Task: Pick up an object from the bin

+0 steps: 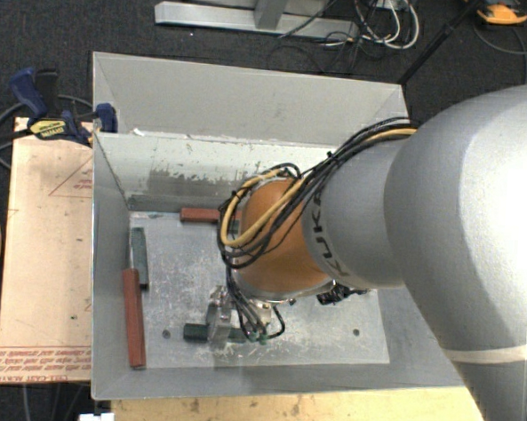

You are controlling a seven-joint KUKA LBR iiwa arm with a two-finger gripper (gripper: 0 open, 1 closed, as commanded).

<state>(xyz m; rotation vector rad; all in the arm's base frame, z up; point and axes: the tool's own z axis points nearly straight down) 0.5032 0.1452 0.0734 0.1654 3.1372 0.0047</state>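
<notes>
My tool (227, 326) sits low at the bin's (107, 258) front, right at a small dark block (195, 333); how open it is I cannot tell; grasping stage, I judge; next needs a sure closing, then lifting.

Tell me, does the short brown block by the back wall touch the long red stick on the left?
Apart. The camera view shows bare bin floor between the short brown block and the long red stick.

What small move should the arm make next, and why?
Probably just close the gripper: the small dark block lies right at it on the bin floor, showing on both sides of its fingers.
</notes>
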